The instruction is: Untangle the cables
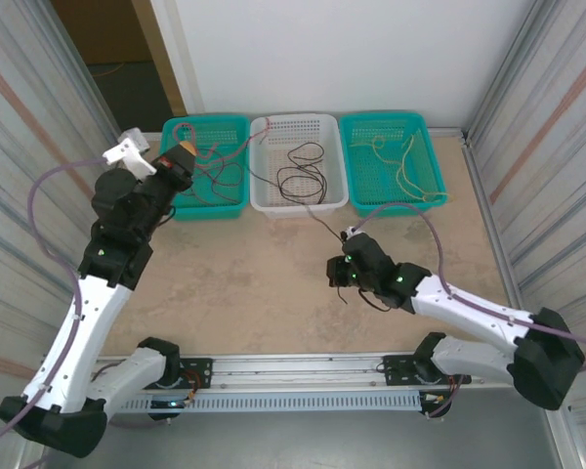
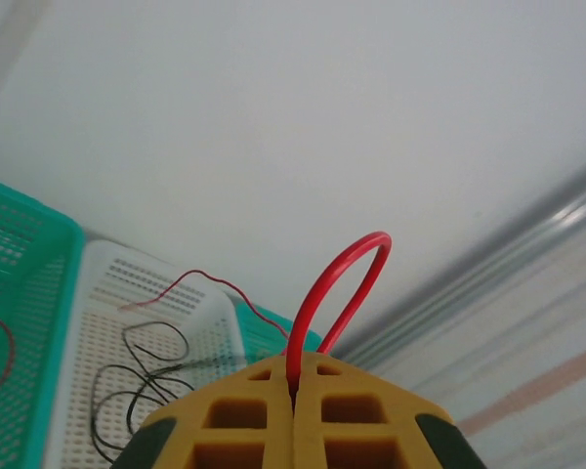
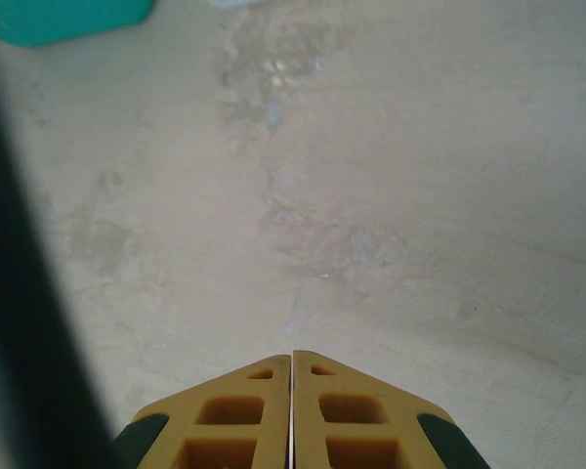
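Counter, far edge, three baskets in a row:
- Left teal basket: red cables.
- White basket: black cables.
- Right teal basket: yellow cables.

Left fingers: raised over the left teal basket, clamped on a red cable loop.

Right fingers: together, low over the counter centre. A dark cable trails towards them from the white basket; grip on it not discernible.
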